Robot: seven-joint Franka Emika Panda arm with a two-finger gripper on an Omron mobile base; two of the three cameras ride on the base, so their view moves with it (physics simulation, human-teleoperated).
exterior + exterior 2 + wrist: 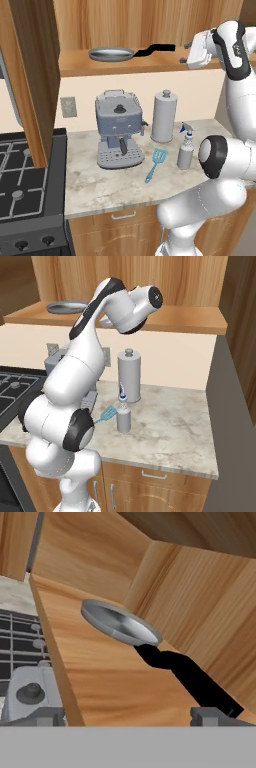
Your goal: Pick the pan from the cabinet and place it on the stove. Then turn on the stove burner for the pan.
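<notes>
Shiny silver pan [120,625], shallow and round, long black handle [187,674]

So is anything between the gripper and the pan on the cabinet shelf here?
Nothing visible. The cabinet stands open, and the pan lies on its shelf with its black handle pointing toward the open gripper. In the hand view only bare wooden shelf lies between the gripper and the handle's end.

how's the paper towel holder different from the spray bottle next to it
The paper towel holder is taller and wider, a plain cylinder with a knob on top; the spray bottle is shorter and slimmer, with a blue trigger head. The holder stands nearer the wall, the bottle nearer the counter's front. Both are grey and upright.
</notes>
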